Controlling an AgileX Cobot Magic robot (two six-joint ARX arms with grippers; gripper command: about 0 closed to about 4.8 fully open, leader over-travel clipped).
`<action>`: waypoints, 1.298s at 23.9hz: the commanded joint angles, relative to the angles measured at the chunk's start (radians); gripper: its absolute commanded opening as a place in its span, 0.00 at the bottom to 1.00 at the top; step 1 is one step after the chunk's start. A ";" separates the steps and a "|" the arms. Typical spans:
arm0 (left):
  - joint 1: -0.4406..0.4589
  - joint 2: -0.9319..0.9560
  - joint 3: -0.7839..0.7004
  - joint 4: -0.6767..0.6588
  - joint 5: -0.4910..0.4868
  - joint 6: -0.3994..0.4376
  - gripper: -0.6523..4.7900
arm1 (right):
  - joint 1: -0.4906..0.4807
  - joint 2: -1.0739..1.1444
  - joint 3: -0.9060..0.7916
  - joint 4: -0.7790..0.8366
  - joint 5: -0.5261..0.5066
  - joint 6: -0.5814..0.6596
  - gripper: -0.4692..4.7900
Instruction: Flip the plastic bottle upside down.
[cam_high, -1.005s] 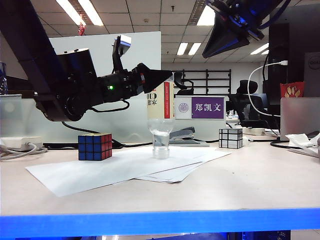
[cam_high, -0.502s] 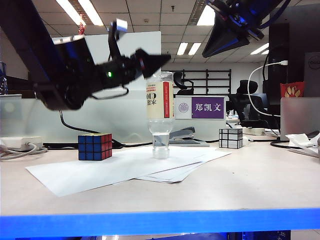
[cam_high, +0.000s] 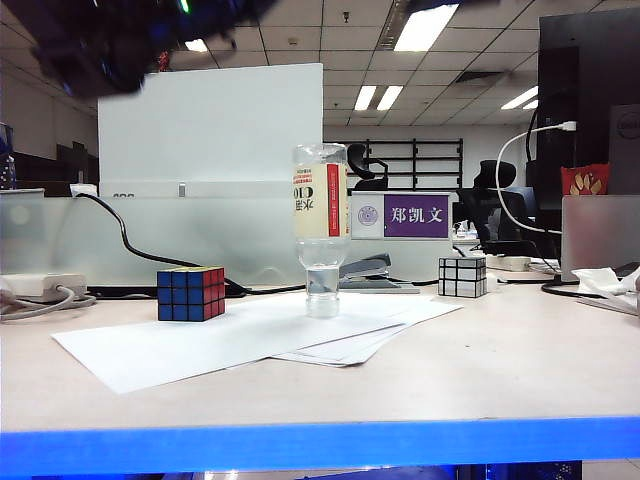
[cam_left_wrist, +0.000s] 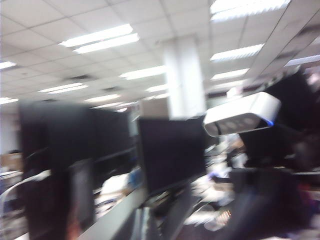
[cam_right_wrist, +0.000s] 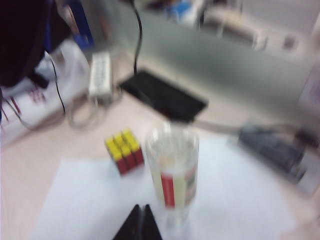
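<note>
The plastic bottle (cam_high: 320, 232) stands inverted; left gripper has lifted away, shut.

The bottle (cam_high: 320, 232) stands cap-down on white paper (cam_high: 240, 340) at the table's middle, with open air all around it. A colored cube (cam_high: 190, 293) sits to its left, well apart. A stapler (cam_high: 365, 272) lies just behind on the right, a mirrored cube (cam_high: 461, 276) farther right. The left gripper (cam_high: 215, 8), shut, is high up, a little left of the bottle; the right gripper (cam_right_wrist: 138, 224), shut, hangs above the bottle.
</note>
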 joint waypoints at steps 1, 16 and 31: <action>0.015 -0.157 0.000 0.027 0.058 -0.209 0.11 | 0.001 -0.145 0.026 0.044 -0.008 0.028 0.08; 0.226 -1.120 -0.104 -1.150 -0.065 0.296 0.11 | 0.000 -0.742 0.018 -0.077 0.219 0.106 0.08; 0.237 -1.381 -0.538 -1.721 -0.615 0.729 0.11 | 0.001 -0.828 -0.649 0.342 0.429 0.133 0.08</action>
